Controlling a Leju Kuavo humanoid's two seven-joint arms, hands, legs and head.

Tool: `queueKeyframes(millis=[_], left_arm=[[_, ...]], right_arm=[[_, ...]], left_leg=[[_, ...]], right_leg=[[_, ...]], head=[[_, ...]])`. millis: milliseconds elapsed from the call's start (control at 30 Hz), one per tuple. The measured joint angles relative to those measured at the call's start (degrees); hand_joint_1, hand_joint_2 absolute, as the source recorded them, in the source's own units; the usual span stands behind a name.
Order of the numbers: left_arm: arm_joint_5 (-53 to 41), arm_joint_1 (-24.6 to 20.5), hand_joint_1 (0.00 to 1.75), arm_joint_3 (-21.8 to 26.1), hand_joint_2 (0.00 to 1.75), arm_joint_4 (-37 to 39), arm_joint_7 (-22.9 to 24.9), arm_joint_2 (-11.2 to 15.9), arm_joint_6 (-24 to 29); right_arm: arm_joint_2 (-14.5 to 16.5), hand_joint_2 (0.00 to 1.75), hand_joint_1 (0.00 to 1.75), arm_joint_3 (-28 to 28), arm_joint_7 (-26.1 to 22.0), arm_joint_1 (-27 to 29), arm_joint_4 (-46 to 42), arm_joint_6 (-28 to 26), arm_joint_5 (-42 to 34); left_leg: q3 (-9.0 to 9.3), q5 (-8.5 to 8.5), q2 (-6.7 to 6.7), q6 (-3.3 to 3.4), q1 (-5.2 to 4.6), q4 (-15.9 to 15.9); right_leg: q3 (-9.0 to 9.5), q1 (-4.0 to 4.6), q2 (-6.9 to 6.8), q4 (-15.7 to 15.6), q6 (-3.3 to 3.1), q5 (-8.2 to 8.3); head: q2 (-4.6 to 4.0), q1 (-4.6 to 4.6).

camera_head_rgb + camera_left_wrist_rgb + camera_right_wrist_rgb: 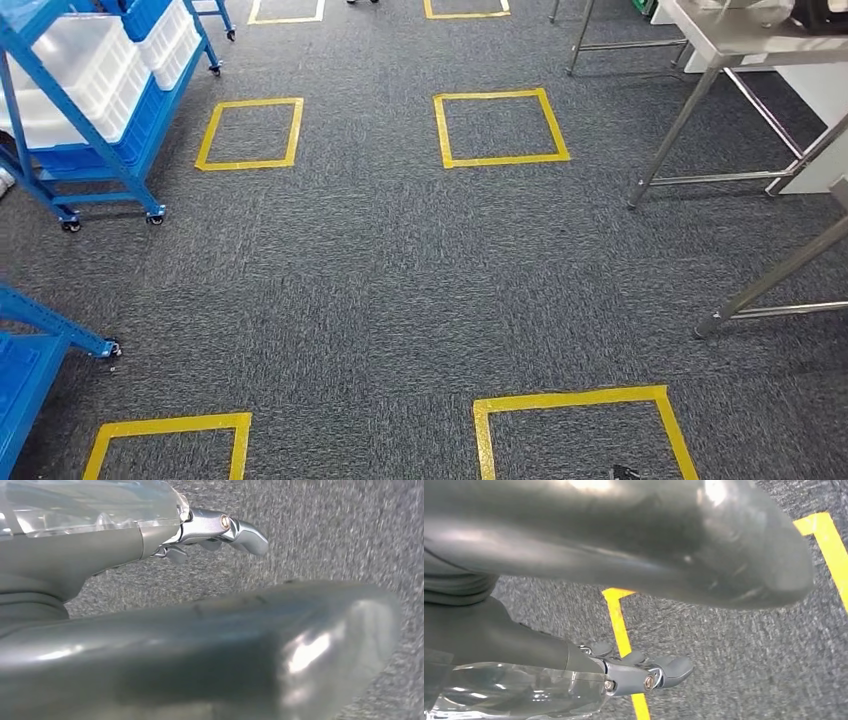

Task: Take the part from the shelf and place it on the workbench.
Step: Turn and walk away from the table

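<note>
Grey carpet (400, 280) marked with yellow tape squares (500, 128) lies between the blue shelf (95, 100) and steel bench (745, 45); left hand (215, 530) and right hand (634, 672) hang released, holding nothing, so fetching the part, somewhere I cannot make out, remains.

Head view high over carpet (400, 280); wrist views close above it

Your left hand (220, 530) and right hand (644, 672) both hang empty, fingers extended, thumb apart from them.
</note>
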Motion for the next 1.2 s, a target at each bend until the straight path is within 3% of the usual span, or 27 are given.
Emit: queueKeyframes(millis=[67, 133, 200, 233, 267, 300, 333, 367, 433, 500, 533, 567, 633, 700, 767, 800, 833, 867, 933, 1000, 1067, 1100, 1133, 1200], left_arm=[[0.01, 0.16, 0.00, 0.06, 0.00, 0.01, -0.01, 0.04, 0.02], [0.02, 0.23, 0.00, 0.12, 0.00, 0.02, -0.01, 0.07, 0.04], [0.02, 0.08, 0.00, 0.14, 0.00, 0.02, -0.01, 0.00, 0.04], [0.02, 0.03, 0.00, 0.15, 0.00, 0.02, -0.02, -0.03, 0.01], [0.03, 0.05, 0.00, 0.16, 0.00, 0.02, -0.02, -0.05, -0.02], [0.03, 0.12, 0.00, 0.17, 0.00, 0.02, -0.02, -0.05, -0.05], [0.04, 0.18, 0.00, 0.20, 0.00, 0.02, -0.02, -0.05, -0.08], [0.05, 0.23, 0.00, 0.21, 0.00, 0.02, -0.02, -0.05, -0.09], [0.07, 0.18, 0.00, 0.24, 0.00, 0.01, -0.03, -0.04, -0.08], [0.07, 0.17, 0.00, 0.26, 0.00, 0.01, -0.02, -0.04, -0.03], [0.07, 0.25, 0.00, 0.27, 0.00, 0.01, 0.00, -0.04, 0.00], [0.06, 0.39, 0.00, 0.28, 0.00, 0.02, 0.03, -0.03, 0.04], [0.03, 0.50, 0.00, 0.30, 0.00, 0.02, 0.11, 0.00, 0.08], [-0.01, 0.33, 0.00, 0.29, 0.00, 0.02, 0.16, 0.02, 0.09], [-0.02, 0.26, 0.00, 0.30, 0.00, 0.02, 0.23, 0.02, 0.17], [-0.01, 0.34, 0.00, 0.31, 0.00, 0.02, 0.33, 0.04, 0.26], [0.02, 0.45, 0.00, 0.33, 0.00, 0.02, 0.45, 0.08, 0.39], [0.05, 0.55, 0.00, 0.37, 0.00, 0.02, 0.58, 0.20, 0.57], [0.14, 0.54, 0.00, 0.55, 0.00, 0.02, 0.78, 0.62, 1.08], [0.14, 0.50, 0.00, 0.75, 0.00, 0.01, 1.02, 1.17, 1.64], [0.04, 0.70, 0.00, 0.92, 0.00, 0.01, 1.30, 1.79, 2.05], [0.00, 0.90, 0.00, 1.02, 0.00, 0.01, 1.41, 2.09, 2.16], [-0.01, 1.02, 0.00, 1.11, 0.00, 0.01, 1.45, 2.32, 2.15], [0.08, 0.97, 0.00, 1.30, 0.00, -0.01, 1.14, 2.63, 1.79]], right_arm=[[0.04, 0.00, 0.00, 0.00, 0.03, -0.23, -0.01, 0.02, 0.13], [0.04, 0.00, 0.00, 0.01, 0.04, -0.43, -0.03, 0.08, 0.25], [0.02, 0.00, 0.00, 0.02, 0.07, -0.33, -0.04, 0.20, 0.35], [0.02, 0.00, 0.00, 0.02, 0.10, -0.22, -0.04, 0.27, 0.39], [0.02, 0.00, 0.00, 0.02, 0.11, -0.14, -0.04, 0.32, 0.42], [0.01, 0.00, 0.00, 0.02, 0.11, -0.11, -0.04, 0.35, 0.44], [-0.02, 0.00, 0.00, 0.02, 0.11, -0.12, -0.05, 0.36, 0.48], [-0.05, 0.00, 0.00, 0.02, 0.11, -0.14, -0.05, 0.37, 0.51], [-0.08, 0.00, 0.00, 0.02, 0.14, -0.16, -0.04, 0.44, 0.56], [-0.07, 0.00, 0.00, 0.02, 0.21, -0.24, -0.02, 0.49, 0.59], [-0.07, 0.00, 0.00, 0.02, 0.26, -0.29, -0.02, 0.50, 0.61], [-0.02, 0.00, 0.00, 0.03, 0.35, -0.34, -0.02, 0.50, 0.61], [0.06, 0.00, 0.00, 0.03, 0.60, -0.32, -0.03, 0.54, 0.62], [0.09, 0.00, 0.00, 0.03, 0.79, -0.14, -0.04, 0.55, 0.64], [0.10, 0.00, 0.00, 0.02, 0.86, 0.05, -0.04, 0.59, 0.69], [0.14, 0.00, 0.00, 0.02, 0.90, 0.06, -0.03, 0.63, 0.75], [0.21, 0.00, 0.00, 0.03, 0.97, 0.04, -0.03, 0.67, 0.88], [0.33, 0.00, 0.00, 0.05, 1.04, 0.03, -0.02, 0.73, 1.08], [0.68, 0.00, 0.00, 0.14, 1.25, 0.04, -0.02, 0.93, 1.53], [1.13, 0.00, 0.00, 0.21, 1.52, 0.08, 0.00, 1.21, 1.77], [1.75, 0.00, 0.00, 0.22, 1.72, 0.08, 0.01, 1.30, 1.72], [2.05, 0.00, 0.00, 0.22, 1.69, 0.06, 0.02, 1.24, 1.65], [2.23, 0.00, 0.00, 0.22, 1.57, 0.00, 0.02, 1.12, 1.60], [2.45, 0.00, 0.00, 0.24, 1.50, -0.14, 0.03, 0.85, 1.65]], left_leg=[[0.11, 0.47, -1.57, 0.39, 0.17, -0.55], [0.52, 1.12, -2.97, 0.93, 0.57, -1.37], [0.54, 1.46, -4.39, 1.26, 0.74, -1.62], [0.44, 1.51, -5.21, 1.33, 0.74, -1.57], [0.40, 1.51, -6.09, 1.32, 0.75, -1.46], [0.38, 1.47, -6.98, 1.25, 0.81, -1.29], [0.38, 1.38, -7.82, 1.11, 0.91, -1.04], [0.37, 1.22, -8.61, 0.88, 1.03, -0.71], [-0.03, 0.93, -9.98, 0.18, 1.15, 0.03], [-0.68, 0.98, -11.03, -0.57, 1.23, 0.38], [-0.95, 1.10, -11.52, -0.95, 1.33, 0.37], [-1.12, 1.05, -11.48, -1.23, 1.43, 0.45], [-2.24, -0.45, -9.16, -1.74, 1.40, 2.69], [-5.42, -4.07, -6.15, -2.09, 1.40, 9.48], [-8.75, -6.78, -5.31, -2.30, 1.56, 16.48], [-9.12, -6.66, -5.18, -2.29, 1.59, 17.40], [-8.29, -5.49, -5.01, -2.18, 1.59, 15.93], [-6.37, -3.65, -4.52, -1.95, 1.53, 12.40], [-1.95, -0.73, -1.71, -1.23, 1.02, 4.16], [-0.14, -0.03, -0.10, -0.64, 0.40, 0.48], [0.02, 0.22, -1.44, -0.21, 0.28, -0.04], [0.33, 0.50, -2.10, 0.02, 0.40, -0.53], [0.66, 0.86, -2.75, 0.32, 0.60, -1.04], [0.89, 1.36, -4.09, 0.75, 0.91, -1.66]], right_leg=[[0.37, -0.11, -0.63, -0.01, 0.55, -0.27], [-0.49, -0.32, 2.12, 2.53, 1.12, -2.23], [-3.64, -0.67, 5.73, 9.23, 1.45, -5.86], [-5.44, -0.80, 6.43, 12.81, 1.57, -7.23], [-6.69, -0.92, 6.70, 15.09, 1.69, -7.58], [-7.04, -1.04, 6.82, 15.34, 1.80, -6.76], [-6.34, -1.19, 7.00, 13.34, 1.90, -4.88], [-4.83, -1.41, 7.56, 9.64, 2.02, -2.48], [-2.19, -1.69, 9.66, 3.22, 2.06, 0.30], [-1.67, -1.58, 10.54, 1.40, 1.61, 0.52], [-1.75, -1.45, 10.00, 1.31, 1.20, 0.69], [-1.74, -1.42, 9.45, 1.16, 0.79, 0.83], [-1.63, -1.39, 8.25, 0.78, -0.07, 1.02], [-1.61, -1.17, 6.73, 0.64, -0.65, 0.98], [-1.65, -0.88, 5.09, 0.65, -0.88, 0.87], [-1.64, -0.77, 4.35, 0.66, -0.93, 0.82], [-1.58, -0.68, 3.68, 0.66, -0.94, 0.77], [-1.48, -0.61, 3.04, 0.66, -0.92, 0.70], [-1.16, -0.42, 1.88, 0.68, -0.69, 0.47], [-0.89, -0.32, 0.83, 0.67, -0.22, 0.25], [-0.49, -0.30, -0.27, 0.43, 0.35, 0.12], [-0.29, -0.36, 0.05, 0.58, 0.65, -0.19], [-0.52, -0.44, 1.26, 1.55, 0.89, -1.03], [-3.03, -0.73, 4.93, 7.24, 1.20, -4.42]], head=[[0.00, 0.00], [0.00, 0.04], [0.00, 0.12], [0.00, 0.15], [0.00, 0.15], [0.00, 0.15], [0.00, 0.15], [0.00, 0.15], [0.00, 0.17], [0.00, 0.16], [0.00, 0.15], [0.00, 0.15], [0.00, 0.06], [0.00, -0.03], [0.00, -0.03], [0.00, -0.03], [0.00, -0.04], [0.00, -0.04], [0.00, -0.02], [0.00, 0.01], [0.00, 0.00], [0.00, 0.02], [0.00, 0.02], [0.00, 0.10]])
